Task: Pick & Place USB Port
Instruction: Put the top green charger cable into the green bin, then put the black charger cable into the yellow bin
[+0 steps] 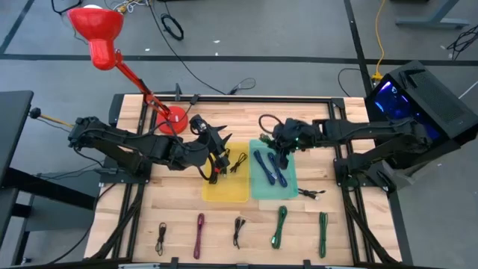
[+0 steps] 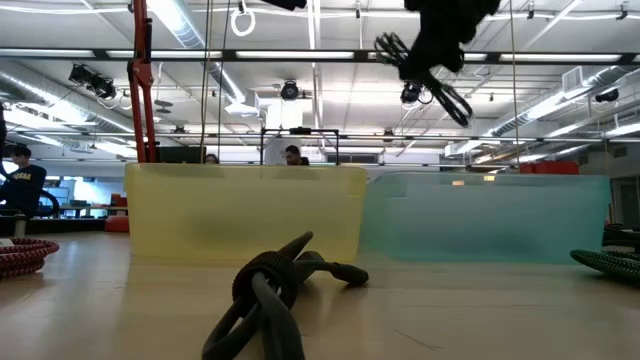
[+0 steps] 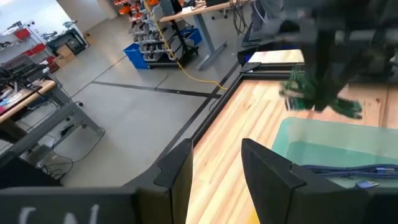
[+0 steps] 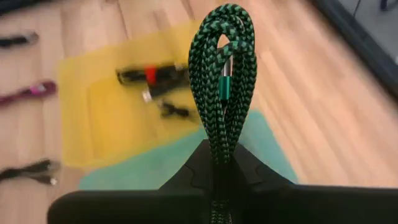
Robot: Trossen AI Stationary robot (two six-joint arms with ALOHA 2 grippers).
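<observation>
Wooden slats make up the table, and two shallow bins sit side by side near its middle: a yellow tray and a teal tray touching along one edge. Sorting looks well under way but not finished, as I judge it. Already in the yellow tray lies a black cable, and in the teal tray lie two blue cables. Above the teal tray's far edge the right gripper hangs with its fingers pressed on a coiled green braided cable, the loops standing up out of the jaws in the right wrist view and dangling high above the trays in the low view. That cable seems to be the piece now in transit, not yet set down. Over the yellow tray the left gripper hovers with its fingers spread and nothing between them. Along the near edge of the table more pieces wait in a row: a black cable at the left, a magenta cable, another black cable, and two green cables toward the right, with a small loose cable just beside the teal tray.
</observation>
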